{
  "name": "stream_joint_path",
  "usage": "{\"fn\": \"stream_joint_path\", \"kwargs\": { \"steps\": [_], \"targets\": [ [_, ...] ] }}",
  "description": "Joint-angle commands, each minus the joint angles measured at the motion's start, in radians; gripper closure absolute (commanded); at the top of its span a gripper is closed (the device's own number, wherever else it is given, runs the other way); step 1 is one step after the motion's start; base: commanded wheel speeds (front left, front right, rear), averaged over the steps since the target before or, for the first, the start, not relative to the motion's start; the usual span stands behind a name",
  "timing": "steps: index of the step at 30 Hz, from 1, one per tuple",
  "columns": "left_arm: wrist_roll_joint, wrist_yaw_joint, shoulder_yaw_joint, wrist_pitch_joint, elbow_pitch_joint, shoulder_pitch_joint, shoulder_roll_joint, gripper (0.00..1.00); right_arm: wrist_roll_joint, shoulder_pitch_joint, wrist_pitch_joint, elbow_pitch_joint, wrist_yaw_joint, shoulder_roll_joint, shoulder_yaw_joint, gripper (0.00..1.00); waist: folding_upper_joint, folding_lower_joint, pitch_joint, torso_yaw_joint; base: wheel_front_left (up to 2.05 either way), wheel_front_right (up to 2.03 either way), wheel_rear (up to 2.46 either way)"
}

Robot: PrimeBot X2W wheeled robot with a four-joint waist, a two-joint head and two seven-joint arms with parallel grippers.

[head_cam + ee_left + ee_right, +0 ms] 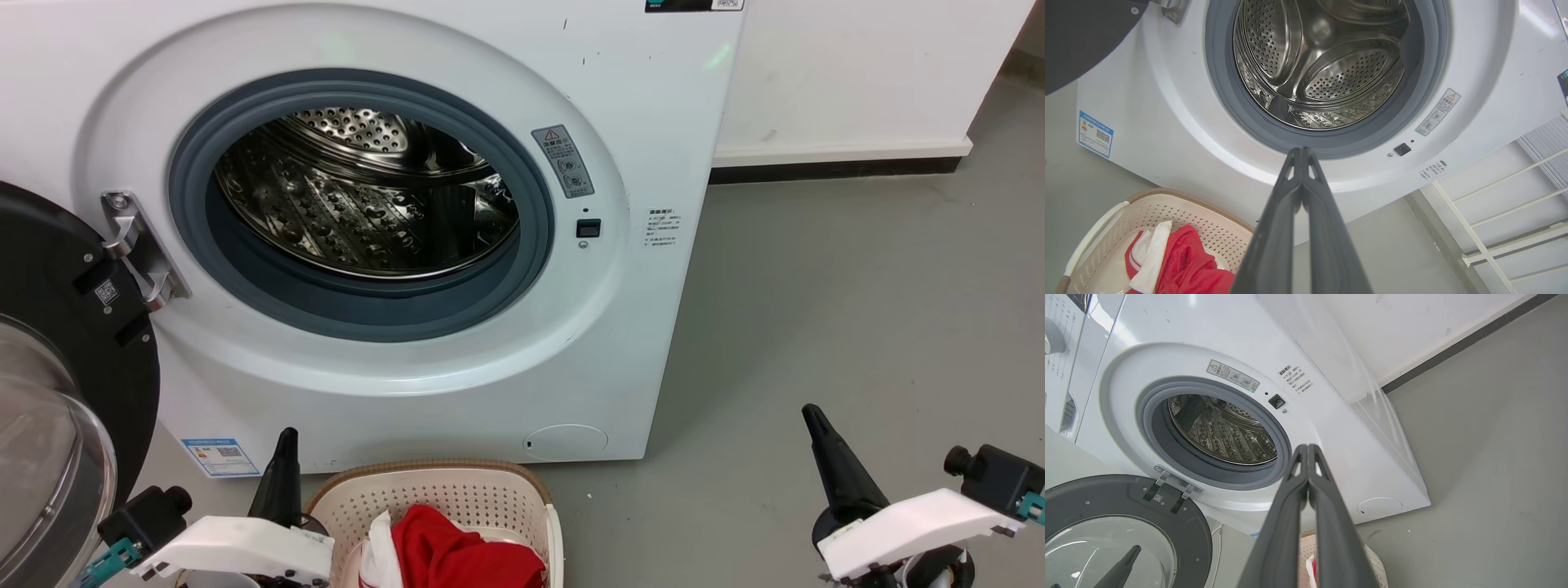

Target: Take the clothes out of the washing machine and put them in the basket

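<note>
The clothes (461,559), bright red with a white piece at their left edge, are seen lying in the cream perforated basket (433,469). The basket is set on the grey floor (857,286) directly in front of the washing machine (653,122), below its porthole. Through the porthole's grey rubber rim the perforated steel drum (367,196) is shown, its shiny wall and paddles in plain sight. The black-framed glass door (73,351) is swung open to the left of the porthole and is hung on a metal hinge (139,245).

The left gripper (287,437) is held in front of the washing machine's lower left corner, just beside the basket's left rim, with its dark fingers pointed up toward the machine's front. Its jaws are pressed together at the tips, and nothing is held between them or touched by them.

The right gripper (810,412) is held out past the washing machine's right front corner, above the floor and well apart from the basket. Its jaws are likewise closed tip to tip, with nothing gripped and nothing touched.
</note>
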Motion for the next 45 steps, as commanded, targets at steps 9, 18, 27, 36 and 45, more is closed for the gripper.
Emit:
{"fn": "stream_joint_path", "kwargs": {
  "steps": [9, 18, 27, 36, 45],
  "targets": [
    [-0.137, -0.021, 0.023, 0.031, 0.010, -0.041, -0.004, 1.00, 0.155, -0.042, -0.002, 0.020, 0.000, -0.008, -0.017, 1.00, -0.0001, 0.0000, 0.003, 0.002, 0.00, 0.00, 0.00],
    [-0.241, -0.035, 0.036, 0.054, 0.026, -0.056, -0.011, 1.00, 0.270, -0.059, 0.001, 0.042, 0.000, -0.009, -0.029, 1.00, -0.0001, 0.0000, 0.007, 0.003, 0.00, 0.00, 0.00],
    [-0.338, -0.049, 0.051, 0.076, 0.040, -0.069, -0.017, 1.00, 0.374, -0.071, 0.005, 0.063, 0.000, -0.009, -0.043, 1.00, -0.0001, 0.0000, 0.010, 0.005, 0.00, 0.00, 0.00],
    [-0.426, -0.061, 0.062, 0.097, 0.054, -0.079, -0.023, 1.00, 0.470, -0.082, 0.009, 0.082, 0.000, -0.009, -0.055, 1.00, -0.0001, 0.0000, 0.013, 0.007, 0.00, 0.00, 0.00],
    [-0.508, -0.072, 0.074, 0.115, 0.067, -0.094, -0.026, 1.00, 0.558, -0.095, 0.013, 0.100, 0.000, -0.007, -0.067, 1.00, -0.0001, 0.0000, 0.016, 0.008, 0.00, 0.00, 0.00]
  ]
}}
